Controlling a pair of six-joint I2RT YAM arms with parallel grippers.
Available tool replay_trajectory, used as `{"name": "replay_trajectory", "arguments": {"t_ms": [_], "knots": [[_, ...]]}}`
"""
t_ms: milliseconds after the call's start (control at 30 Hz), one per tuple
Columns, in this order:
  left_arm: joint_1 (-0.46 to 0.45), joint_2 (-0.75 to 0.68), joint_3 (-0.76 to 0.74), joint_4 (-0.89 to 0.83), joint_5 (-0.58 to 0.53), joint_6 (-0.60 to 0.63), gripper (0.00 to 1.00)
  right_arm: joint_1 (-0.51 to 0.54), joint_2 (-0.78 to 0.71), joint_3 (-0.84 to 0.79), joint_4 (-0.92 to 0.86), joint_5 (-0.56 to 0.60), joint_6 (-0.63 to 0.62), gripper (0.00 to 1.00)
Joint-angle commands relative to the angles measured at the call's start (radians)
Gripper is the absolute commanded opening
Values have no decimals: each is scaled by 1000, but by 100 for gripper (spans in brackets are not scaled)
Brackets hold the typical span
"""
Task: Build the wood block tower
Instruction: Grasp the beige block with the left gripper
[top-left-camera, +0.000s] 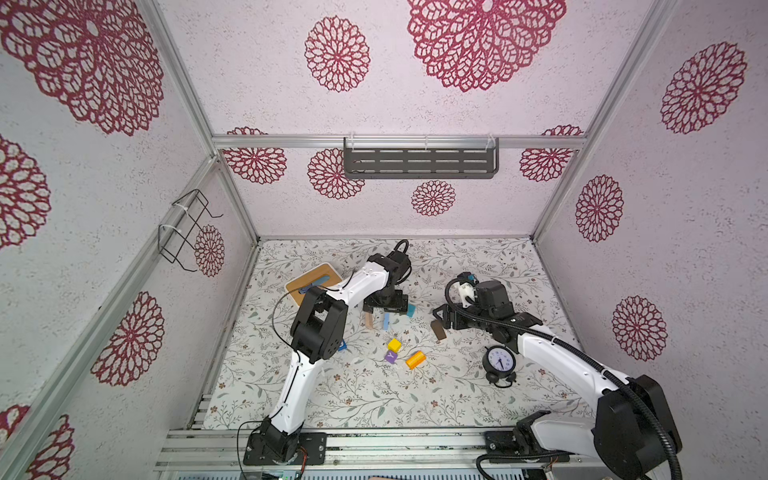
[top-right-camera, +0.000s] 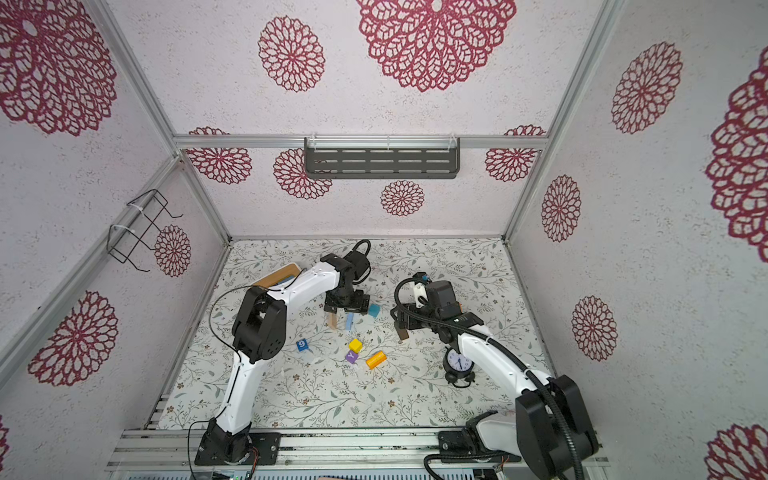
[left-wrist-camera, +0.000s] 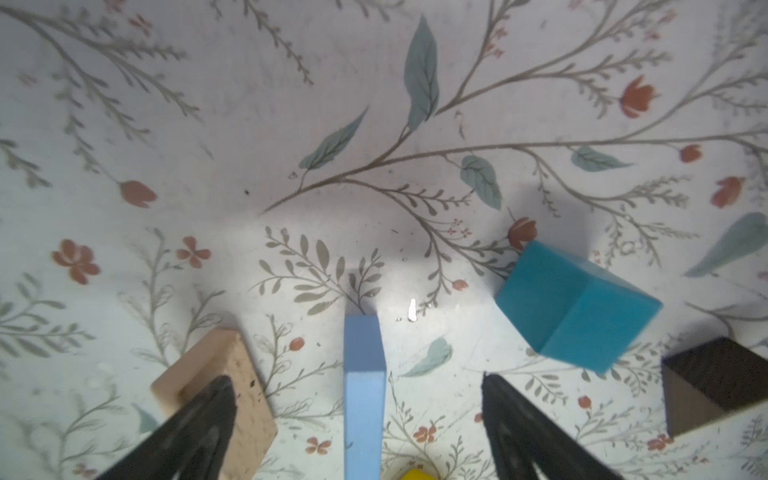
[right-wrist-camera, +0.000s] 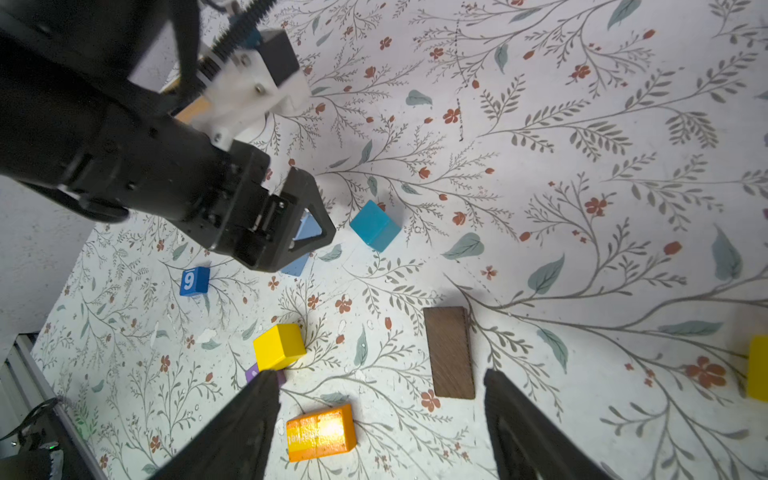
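My left gripper (left-wrist-camera: 356, 377) is open, its fingers either side of a light blue bar (left-wrist-camera: 363, 395) without touching it. A tan block (left-wrist-camera: 224, 374) sits by one finger and a teal cube (left-wrist-camera: 577, 303) is just beyond the other. My right gripper (right-wrist-camera: 379, 373) is open well above the mat. A dark brown bar (right-wrist-camera: 451, 353) lies flat below its fingers. Nearby lie an orange block (right-wrist-camera: 322, 432), a yellow cube (right-wrist-camera: 279, 347), a half-hidden purple cube (top-left-camera: 390, 357) and a blue "9" cube (top-right-camera: 302, 345). No tower is in view; the blocks lie singly.
A black alarm clock (top-left-camera: 500, 360) stands beside my right arm. A white box with a wooden lid (top-left-camera: 313, 282) sits at the back left, partly behind my left arm. Another yellow block (right-wrist-camera: 758, 368) shows at the edge of the right wrist view.
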Motion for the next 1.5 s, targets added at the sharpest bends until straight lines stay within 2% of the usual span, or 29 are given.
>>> {"name": "replay_trajectory", "arguments": {"t_ms": [0, 133, 267, 433, 600, 667, 700, 767, 833, 900, 1067, 1167, 1467], "knots": [[0, -140, 14, -3, -61, 6, 97, 6, -27, 62, -103, 42, -44, 81], [2, -283, -65, 12, -138, 0, 97, 73, 1, 98, -221, 160, -93, 83], [23, -494, -219, 75, -143, -12, 97, 179, 69, 131, -302, 262, -126, 85], [48, -668, -383, 126, -123, -27, 97, 225, 82, 105, -268, 225, -104, 86], [97, -731, -516, 165, -84, -40, 99, 232, 110, 146, -259, 207, -89, 84], [126, -740, -571, 210, -27, -46, 92, 233, 121, 170, -258, 205, -83, 82], [139, -742, -603, 245, 6, -51, 85, 233, 124, 180, -254, 204, -79, 81], [161, -730, -648, 308, 64, -61, 63, 233, 126, 191, -244, 207, -76, 80], [171, -700, -668, 352, 102, -66, 49, 232, 131, 202, -242, 210, -75, 81], [171, -651, -662, 372, 123, -73, 49, 232, 140, 216, -249, 216, -78, 80], [171, -504, -587, 363, 94, -92, 69, 229, 145, 224, -240, 231, -74, 82], [168, -415, -525, 335, 69, -92, 70, 221, 140, 216, -222, 240, -63, 82], [155, -219, -426, 294, 39, -93, 61, 172, 115, 168, -148, 196, -42, 82]]}}
